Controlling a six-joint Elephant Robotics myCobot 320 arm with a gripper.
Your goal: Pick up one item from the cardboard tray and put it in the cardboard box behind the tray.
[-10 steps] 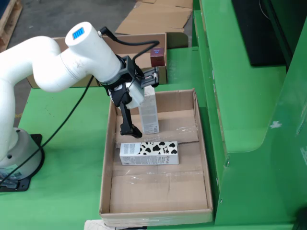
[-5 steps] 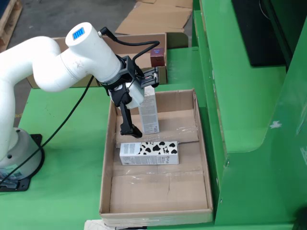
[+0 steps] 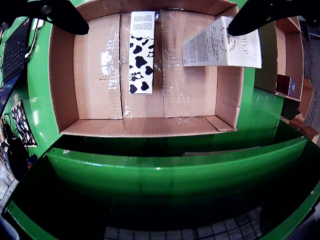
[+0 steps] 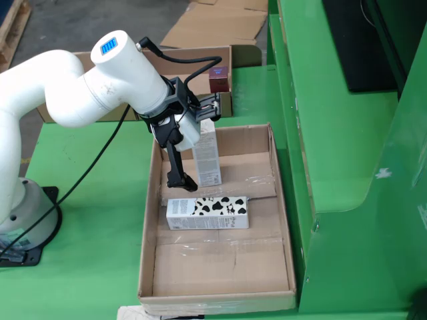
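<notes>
Tool [image 4: 193, 163] unchanged from the earlier frames, no visible shift. Fingers spread wide, the right one over the upright white carton [image 4: 207, 155]; contact unclear, nothing gripped. Cardboard tray [image 4: 148, 220] on the green desk [image 4: 87, 253] holds that carton and a cow-print carton [image 4: 207, 213] lying flat. Behind, the cardboard box [image 4: 225, 101] has a dark red box [image 4: 219, 79] at its corner.

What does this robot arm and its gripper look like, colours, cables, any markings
The arm is glossy white with rounded, tubular links and a small blue square display on the end cap of its wrist link. A black cable trails down from the wrist. The gripper is black, with long, slim black fingers and a whitish cylindrical part beside them.
</notes>
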